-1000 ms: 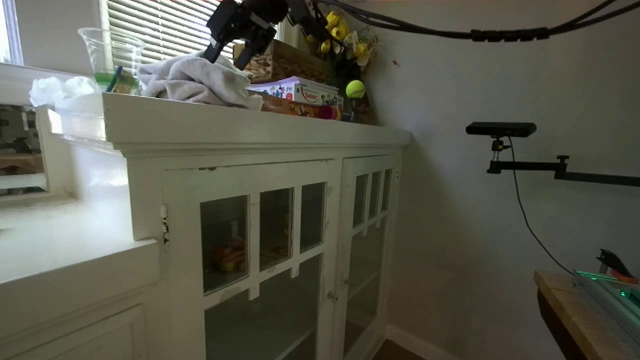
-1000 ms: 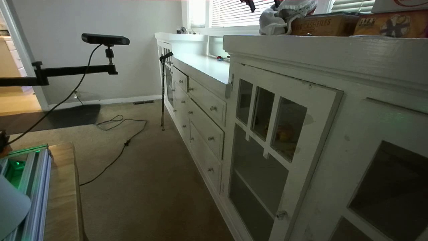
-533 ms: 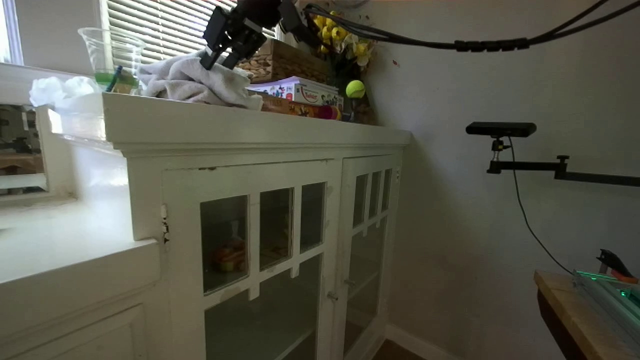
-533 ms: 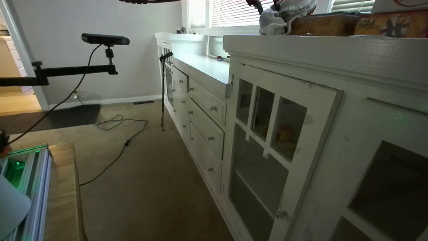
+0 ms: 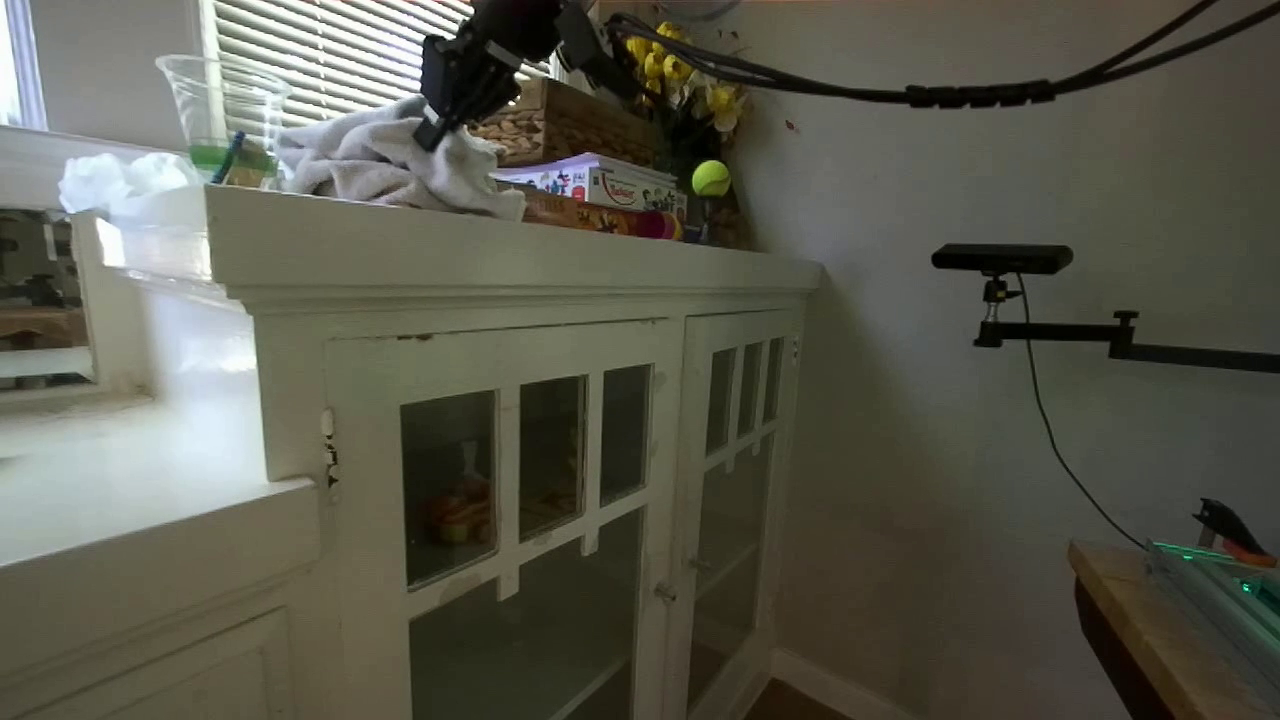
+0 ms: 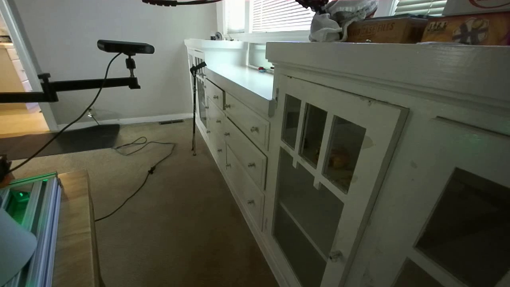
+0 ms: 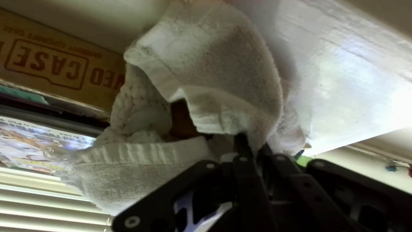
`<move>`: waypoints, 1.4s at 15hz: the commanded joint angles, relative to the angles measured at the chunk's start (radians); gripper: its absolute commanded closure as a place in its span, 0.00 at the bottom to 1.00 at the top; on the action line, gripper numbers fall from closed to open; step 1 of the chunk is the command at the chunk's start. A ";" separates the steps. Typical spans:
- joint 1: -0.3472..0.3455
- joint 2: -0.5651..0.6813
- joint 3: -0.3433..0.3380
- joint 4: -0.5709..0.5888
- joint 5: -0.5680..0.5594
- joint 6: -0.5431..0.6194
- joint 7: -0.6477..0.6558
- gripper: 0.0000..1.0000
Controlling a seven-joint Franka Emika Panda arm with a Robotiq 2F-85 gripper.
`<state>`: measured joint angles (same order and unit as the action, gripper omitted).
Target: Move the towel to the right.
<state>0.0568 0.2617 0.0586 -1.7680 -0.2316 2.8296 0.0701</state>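
Note:
A crumpled light grey towel [image 5: 350, 150] lies heaped on the raised cabinet top, near its front edge. It also shows in an exterior view as a pale heap [image 6: 324, 28] beside a cardboard box. From above, my black gripper [image 5: 432, 138] reaches down into the towel's upper folds. The wrist view has the gripper [image 7: 253, 144] with its fingers close together and a fold of the towel [image 7: 225, 61] pinched between them. Most of the towel still rests on the surface. Part of the fingertips is hidden in the cloth.
Beside the towel stands a clear plastic cup [image 5: 225, 100] with green in it, near white crumpled material [image 5: 130, 182]. On the opposite side are a wicker basket [image 5: 590, 125], a white game box [image 5: 635, 188], a brown box [image 6: 384, 30] and a tennis ball [image 5: 711, 178]. Window blinds [image 5: 330, 60] rise behind.
My gripper has come down to the towel, and its fingers have gone from wide apart to closed on a fold. The towel has hardly moved.

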 commanded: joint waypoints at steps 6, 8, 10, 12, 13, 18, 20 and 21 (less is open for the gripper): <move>0.042 0.028 -0.004 0.148 -0.040 -0.025 0.015 0.99; 0.060 0.042 -0.001 0.227 -0.037 -0.059 0.016 0.99; 0.079 0.071 -0.005 0.328 -0.039 -0.095 0.021 0.99; 0.101 0.114 -0.026 0.442 -0.055 -0.119 0.060 0.99; 0.111 0.134 -0.039 0.491 -0.063 -0.125 0.079 0.99; 0.159 0.247 -0.135 0.725 -0.086 -0.129 0.196 0.99; 0.178 0.294 -0.178 0.814 -0.084 -0.133 0.241 0.99; 0.187 0.316 -0.200 0.857 -0.080 -0.142 0.266 0.99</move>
<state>0.2057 0.4678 -0.0762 -1.1090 -0.2789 2.7263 0.2368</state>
